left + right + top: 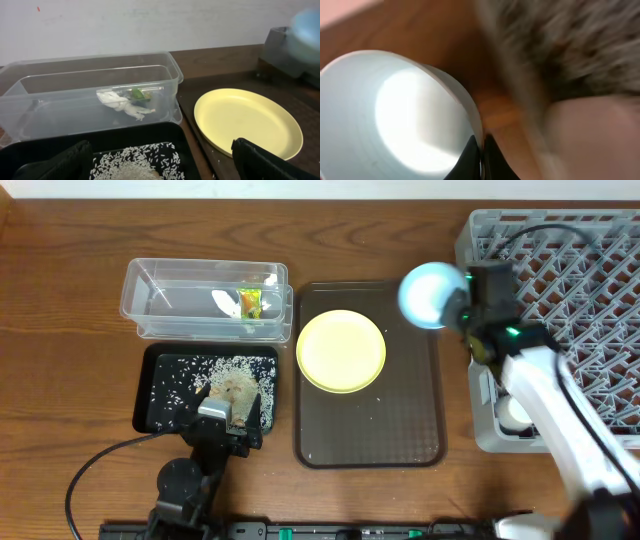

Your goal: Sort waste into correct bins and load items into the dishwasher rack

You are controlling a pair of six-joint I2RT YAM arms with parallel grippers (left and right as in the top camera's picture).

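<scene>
left side, nearest: the left gripper [160, 167] is hovering with its jaws spread wide and nothing in them, over the shallow black rectangular tray [150, 395] that's carrying the loose white rice grains [215, 370] and a brownish food lump [237, 390]
middle of the worktop: the round yellow plate [340, 350] is lying flat on the flat dark brown serving tray [400, 430], nobody touching it
the grab: the right gripper [481, 157] is pinching the rim of the small light-blue bowl [430, 293], jaws squeezed down on the thin wall
where the bowl's sitting: it's hanging in the air over the serving tray's far right corner, just left of the large grey lattice dishwasher rack [600, 270]
what matters next: the rack is lying to the right of the bowl, the right arm is the nearer one by a mile, and I'm guessing the move is a short carry right over the wall
which way it's pointing: the bowl's round so there's no long axis; its mouth is looking roughly up, maybe tipped, hard to call
far left: the clear rectangular plastic tub [150, 290] is holding the green-and-orange snack wrapper [250, 302] and white paper scraps [225, 302]
</scene>
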